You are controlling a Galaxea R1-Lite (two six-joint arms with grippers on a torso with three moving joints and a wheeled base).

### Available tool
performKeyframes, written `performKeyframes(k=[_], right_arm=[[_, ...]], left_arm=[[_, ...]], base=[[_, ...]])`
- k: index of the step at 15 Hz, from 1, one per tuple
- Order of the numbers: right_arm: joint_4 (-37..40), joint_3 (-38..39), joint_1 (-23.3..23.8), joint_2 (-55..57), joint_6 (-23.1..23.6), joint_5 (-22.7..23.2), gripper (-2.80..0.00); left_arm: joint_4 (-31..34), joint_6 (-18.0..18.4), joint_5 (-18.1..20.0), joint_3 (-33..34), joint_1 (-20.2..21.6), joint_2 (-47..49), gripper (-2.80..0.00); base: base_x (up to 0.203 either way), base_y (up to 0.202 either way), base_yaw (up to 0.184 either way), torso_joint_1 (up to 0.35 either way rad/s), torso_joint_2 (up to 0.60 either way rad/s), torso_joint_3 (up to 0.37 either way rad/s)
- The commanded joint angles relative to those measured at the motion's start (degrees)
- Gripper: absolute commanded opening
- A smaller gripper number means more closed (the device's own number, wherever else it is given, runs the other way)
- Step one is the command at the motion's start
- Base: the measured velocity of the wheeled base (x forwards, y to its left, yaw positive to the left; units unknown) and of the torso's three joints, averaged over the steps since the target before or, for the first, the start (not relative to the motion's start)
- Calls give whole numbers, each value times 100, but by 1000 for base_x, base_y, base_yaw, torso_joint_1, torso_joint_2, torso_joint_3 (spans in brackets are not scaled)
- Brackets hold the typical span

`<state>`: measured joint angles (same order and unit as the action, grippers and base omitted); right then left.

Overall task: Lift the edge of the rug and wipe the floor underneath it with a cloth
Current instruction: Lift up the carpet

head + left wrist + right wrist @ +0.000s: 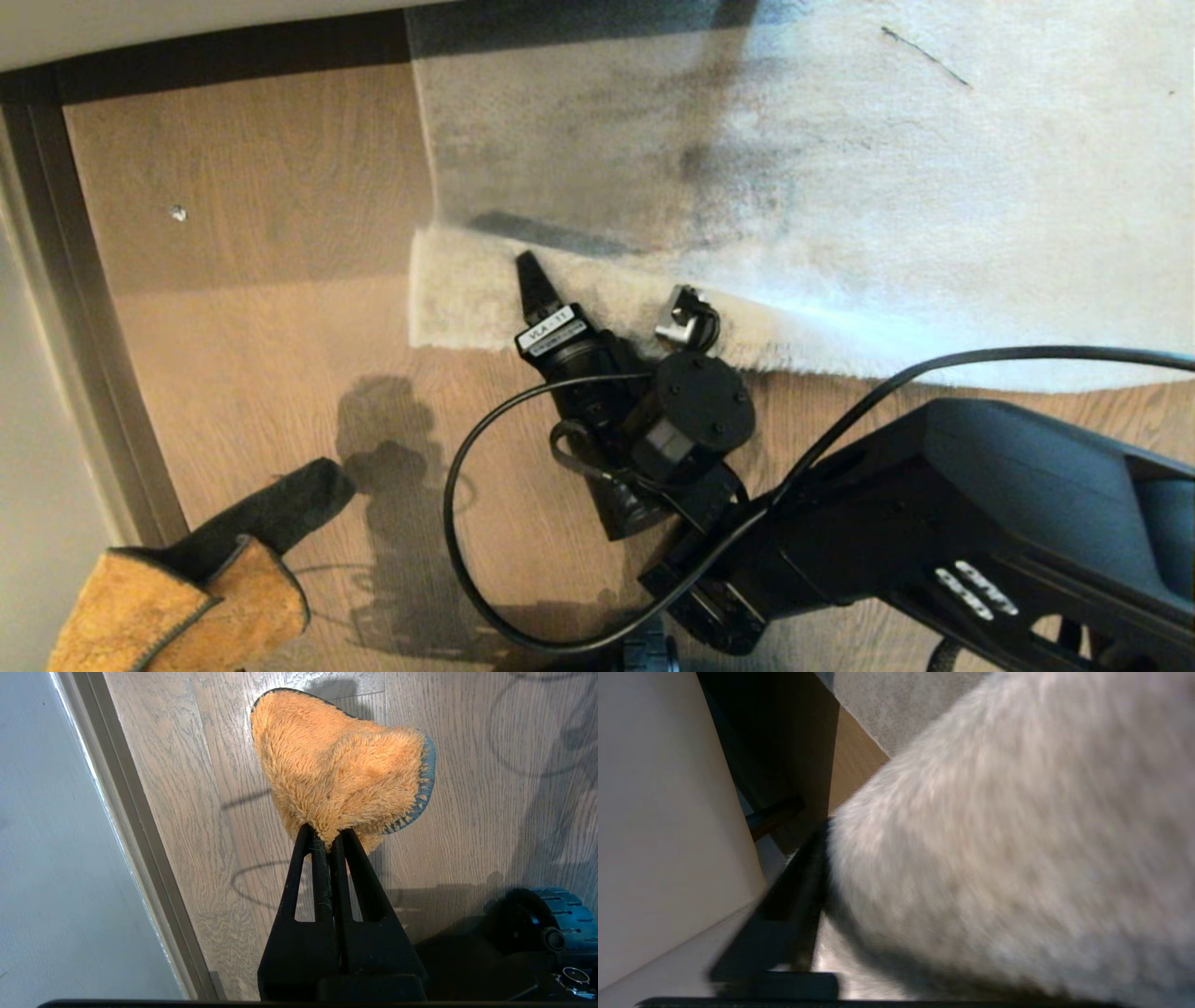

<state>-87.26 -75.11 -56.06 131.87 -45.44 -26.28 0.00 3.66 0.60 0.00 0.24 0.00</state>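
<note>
While the rug edge (pixel 485 289) lies folded over near its corner, pile rolled up along the fold, the wiping itself looks not yet begun, so the bulk of the job is left, by my reading. From the head view, the right gripper (pixel 597 303) sits right at that fold, one dark finger (pixel 537 289) lying across the pale pile, the other hidden behind the wrist housing. The right arm reaches in from the lower right, forearm low over the floor (pixel 252 373), wrist angled toward the rug. Whether those jaws have bitten yet, I cannot tell from up here. Down in the lower left corner the cloth (pixel 177 607) hangs near the skirting strip (pixel 84 308), well apart from the rug.

Over to the left wrist view: the left gripper (pixel 329 835) has its fingers pinched tight together on the cloth (pixel 336 770), the orange fluff fanning out above bare planks, held clear of them. No contact with the boards that I can see.

Right wrist view now: pale rug pile (pixel 1008 849) fills the picture, pressed against one dark finger (pixel 803 891). The other finger is hidden, so a firm grip cannot be called.
</note>
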Motion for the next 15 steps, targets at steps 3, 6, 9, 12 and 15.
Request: performKeyframes(k=[3,6,9,12,15], right_arm=[[-256,19,-10,6,-70,-8,-280],[-265,150,-36,-11,-70,-22,-280],[-265,380,-45,-42,-82,-211,-280],[-265,651,-25,-213,-387,-359,-280],[-265,959,19,-385,-753,-365,-280]], left_arm=[[0,3,2,0,2,0,-280],[0,3,2,0,2,0,-280],[0,3,2,0,2,0,-280],[0,3,2,0,2,0,-280],[0,3,2,0,2,0,-280]], base=[[0,0,0,0,0,0],[0,0,0,0,0,0],[0,0,0,0,0,0],[0,0,0,0,0,0],[0,0,0,0,0,0]])
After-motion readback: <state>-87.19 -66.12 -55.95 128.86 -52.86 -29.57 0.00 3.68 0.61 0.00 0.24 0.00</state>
